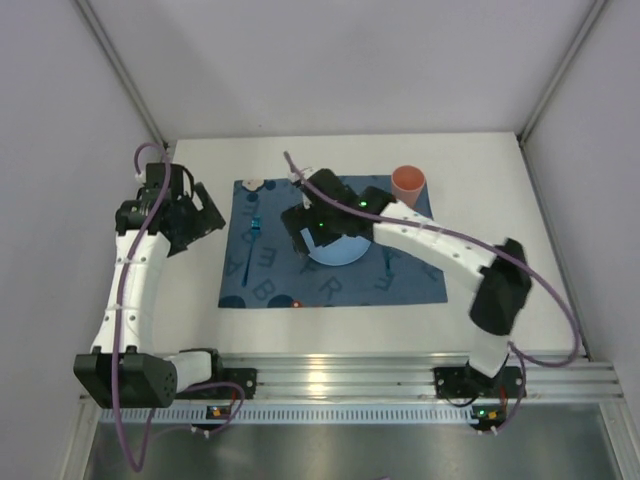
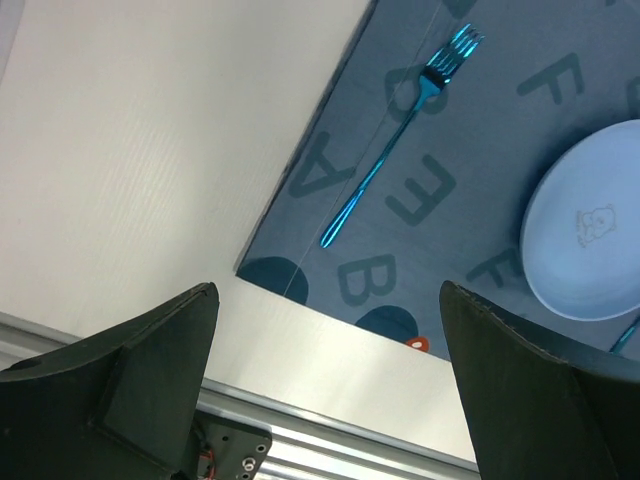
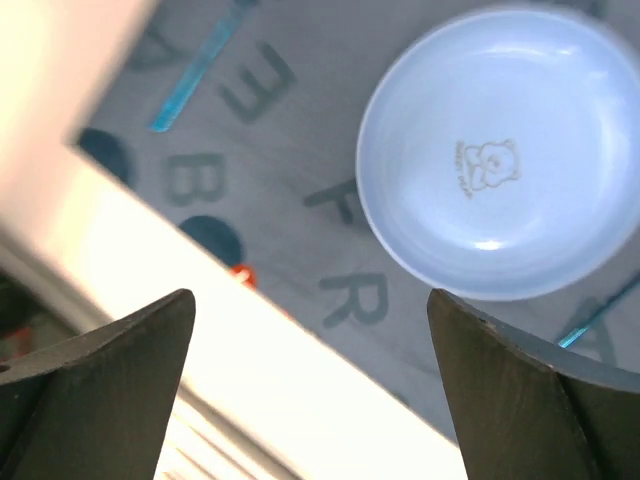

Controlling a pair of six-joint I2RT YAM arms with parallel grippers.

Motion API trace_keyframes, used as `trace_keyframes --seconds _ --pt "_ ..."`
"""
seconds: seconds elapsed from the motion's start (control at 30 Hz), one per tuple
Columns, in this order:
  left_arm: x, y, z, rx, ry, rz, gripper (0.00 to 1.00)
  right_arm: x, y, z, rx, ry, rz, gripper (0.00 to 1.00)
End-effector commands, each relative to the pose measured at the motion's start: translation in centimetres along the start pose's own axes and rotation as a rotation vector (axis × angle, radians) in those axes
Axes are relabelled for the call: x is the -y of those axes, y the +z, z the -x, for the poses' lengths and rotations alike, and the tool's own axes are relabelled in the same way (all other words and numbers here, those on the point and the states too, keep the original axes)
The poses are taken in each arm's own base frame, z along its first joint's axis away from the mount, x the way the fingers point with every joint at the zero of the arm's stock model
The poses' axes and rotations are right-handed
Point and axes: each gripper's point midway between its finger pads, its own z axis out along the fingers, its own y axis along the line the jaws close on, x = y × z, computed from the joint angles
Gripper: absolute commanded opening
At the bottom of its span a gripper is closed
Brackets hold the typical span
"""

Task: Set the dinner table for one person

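Right gripper (image 3: 310,300) over plate (image 3: 500,150), left gripper (image 2: 328,288) well left of it: both gaping, empty. Setting looks near done; next, lift clear.

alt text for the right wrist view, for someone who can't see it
A pale blue plate with a small bear drawing lies on a dark blue letter-printed placemat. The right end effector is open and empty, its dark fingers framing the bottom corners. A blue fork handle shows at upper left, white dinner table along lower left.
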Motion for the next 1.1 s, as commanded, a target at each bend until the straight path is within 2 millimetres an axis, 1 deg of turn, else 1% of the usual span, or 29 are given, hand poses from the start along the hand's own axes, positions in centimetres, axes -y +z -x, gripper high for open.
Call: trace_keyframes --seconds 0.0,0.03,0.07,0.1,0.13,0.17,0.2,0.23,0.27,0.3,0.33,0.37,0.4,0.43,0.47,0.5,0.53,0.57,0.6,0.63,0.7,0.77,0.8,0.87,0.9,0.93,0.97,1.03,1.07 --pt "2.2 -0.5 1.5 0.063 0.012 -0.124 0.97 -0.7 -13.6 5.8 0.432 0.021 0.128 1.0" --pt "3.2 -0.4 2.2 0.099 0.023 -0.18 0.97 0.9 -12.9 4.3 0.454 0.083 0.075 1.0" --pt "4.0 0.4 1.0 0.066 0.041 -0.233 0.98 2.3 -16.2 4.3 0.559 0.158 0.051 1.0" --pt "5.7 0.3 0.2 0.035 0.056 -0.344 0.97 3.9 -16.4 3.5 0.593 0.258 -0.01 1.0" --pt "6.9 0.4 0.4 0.049 0.064 -0.41 0.97 5.1 -14.7 0.5 0.543 0.267 -0.045 1.0" --pt "7.1 1.5 -0.7 0.016 0.062 -0.438 0.97 5.7 -16.5 -0.2 0.578 0.272 -0.036 1.0" --pt "7.7 1.8 -1.1 0.003 0.059 -0.475 0.97 6.2 -16.7 -1.3 0.57 0.26 -0.048 1.0" --pt "7.4 2.7 -1.9 -0.015 0.04 -0.468 0.97 6.9 -15.6 -3.8 0.519 0.256 -0.074 1.0" --pt "8.1 3.0 -1.2 0.026 0.043 -0.5 0.97 7.4 -16.7 -4.7 0.538 0.276 -0.072 1.0" --pt "8.2 3.2 -1.2 0.042 0.049 -0.509 0.95 7.7 -16.6 -5.8 0.525 0.286 -0.074 1.0" --pt "7.1 4.9 -1.5 0.069 0.033 -0.456 0.98 8.4 -15.6 -8.3 0.475 0.283 -0.095 1.0" --pt "6.9 5.4 -0.5 0.129 0.025 -0.438 0.98 8.6 -16.6 -9.0 0.5 0.293 -0.076 1.0" --pt "6.6 5.5 0.2 0.179 0.031 -0.424 0.97 8.4 -16.7 -9.9 0.496 0.294 -0.05 1.0" --pt "5.0 6.9 -0.1 0.219 0.055 -0.353 0.95 8.6 -16.2 -11.3 0.481 0.296 -0.047 1.0" --pt "4.3 7.4 0.3 0.267 0.073 -0.329 0.94 8.8 -17.6 -11.5 0.532 0.315 -0.019 1.0" --pt "4.5 6.5 2.3 0.394 0.085 -0.343 0.94 8.9 -17.9 -11.9 0.546 0.343 -0.011 1.0" --pt "2.8 7.9 1.4 0.426 0.144 -0.279 0.93 9.2 -18.0 -12.4 0.559 0.356 -0.011 1.0" --pt "1.7 8.0 2.1 0.501 0.162 -0.224 0.92 9.4 -19.2 -12.5 0.6 0.377 0.003 1.0" --pt "2.1 6.6 4.1 0.639 0.183 -0.252 0.91 9.9 -19.5 -12.6 0.618 0.402 -0.01 1.0" --pt "1.1 8.0 2.6 0.653 0.286 -0.225 0.92 10.3 -19.7 -13.2 0.616 0.41 -0.025 1.0" --pt "0.8 8.2 2.3 0.728 0.339 -0.23 0.92 11.0 -20.6 -13.4 0.641 0.452 -0.047 1.0" --pt "0.0 8.7 2.0 0.799 0.339 -0.218 0.95 11.6 -20.9 -14.0 0.621 0.474 -0.075 1.0" --pt "0.1 8.8 2.0 0.811 0.333 -0.226 0.95 11.7 -21.0 -14.4 0.606 0.476 -0.084 1.0" --pt "0.4 8.9 1.8 0.839 0.325 -0.259 0.96 11.7 -21.5 -14.3 0.604 0.487 -0.083 1.0" --pt "0.8 9.7 1.1 0.812 0.34 -0.289 0.95 11.7 -21.7 -14.5 0.594 0.495 -0.084 1.0" --pt "1.3 9.7 1.3 0.83 0.348 -0.31 0.94 11.7 -21.8 -14.5 0.592 0.5 -0.082 1.0" --pt "1.4 10.8 0.7 0.796 0.36 -0.317 0.94 11.6 -21.9 -14.6 0.587 0.514 -0.077 1.0" --pt "1.7 11.6 0.4 0.79 0.349 -0.334 0.94 11.5 -22.1 -15.0 0.569 0.523 -0.07 1.0" --pt "1.8 12.4 0.4 0.787 0.334 -0.338 0.94 11.4 -22.2 -15.1 0.564 0.527 -0.063 1.0"
